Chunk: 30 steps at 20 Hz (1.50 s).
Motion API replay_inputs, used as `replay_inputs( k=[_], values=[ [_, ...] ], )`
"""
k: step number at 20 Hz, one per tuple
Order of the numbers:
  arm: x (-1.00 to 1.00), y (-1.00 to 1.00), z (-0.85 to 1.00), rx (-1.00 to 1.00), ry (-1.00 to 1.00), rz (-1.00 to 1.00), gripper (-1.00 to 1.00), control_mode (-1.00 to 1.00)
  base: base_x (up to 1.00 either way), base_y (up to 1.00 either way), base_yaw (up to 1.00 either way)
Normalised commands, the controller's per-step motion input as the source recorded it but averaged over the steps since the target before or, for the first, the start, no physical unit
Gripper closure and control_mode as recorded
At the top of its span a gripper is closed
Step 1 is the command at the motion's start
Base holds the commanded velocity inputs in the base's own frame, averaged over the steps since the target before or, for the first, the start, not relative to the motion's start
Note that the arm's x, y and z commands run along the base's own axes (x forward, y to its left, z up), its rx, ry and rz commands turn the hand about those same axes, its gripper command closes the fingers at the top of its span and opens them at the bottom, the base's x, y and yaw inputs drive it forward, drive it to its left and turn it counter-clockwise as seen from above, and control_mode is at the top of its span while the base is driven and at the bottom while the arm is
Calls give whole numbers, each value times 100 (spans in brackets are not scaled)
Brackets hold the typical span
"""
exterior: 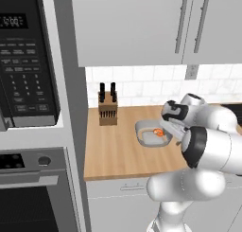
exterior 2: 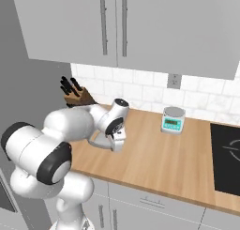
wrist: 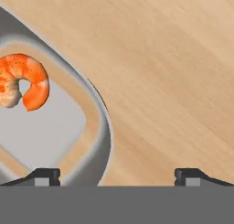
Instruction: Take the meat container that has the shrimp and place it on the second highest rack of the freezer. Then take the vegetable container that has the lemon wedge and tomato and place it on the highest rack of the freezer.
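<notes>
The meat container [exterior: 143, 131] is a shallow grey tray on the wooden counter, with a curled orange shrimp [exterior: 159, 132] in it. In the hand view the shrimp [wrist: 25, 83] lies at the left and the meat container's near rim [wrist: 101, 141] curves down between my fingertips [wrist: 45, 175]. My gripper [wrist: 118, 176] is open and straddles that rim from just above, one finger over the tray's inside and one over bare wood. From the base views, the gripper [exterior: 177, 137] [exterior 2: 117, 143] points down at the tray's right end [exterior 2: 97, 142]. The vegetable container and the freezer are out of view.
A knife block [exterior: 108, 110] [exterior 2: 75, 95] stands at the back left of the counter. To the right are a small kitchen scale [exterior 2: 172, 120] and a black cooktop [exterior 2: 227, 154]. A microwave [exterior: 26, 60] and an oven [exterior: 28, 193] fill the tall unit at left. Wall cabinets [exterior 2: 117, 27] hang overhead.
</notes>
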Motion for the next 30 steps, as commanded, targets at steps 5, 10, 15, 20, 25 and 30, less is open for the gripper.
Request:
replay_inputs(
  k=[5, 10, 15, 20, 25, 30],
  values=[
    [2, 11, -37, -2, 0, 5, -100, -100, 0, 0, 0],
    [7, 16, -31, -2, 0, 2, -100, -100, 0, 0, 0],
    [19, 11, -15, 0, 3, 0, 100, -100, 0, 0, 0],
    [1, 0, 0, 0, 1, 0, 100, -100, 0, 0, 0],
    [-8, 3, 0, 0, -1, 0, 100, -100, 0, 0, 0],
    [-57, 34, 21, -4, -12, 0, 100, -100, 0, 0, 0]
  ],
)
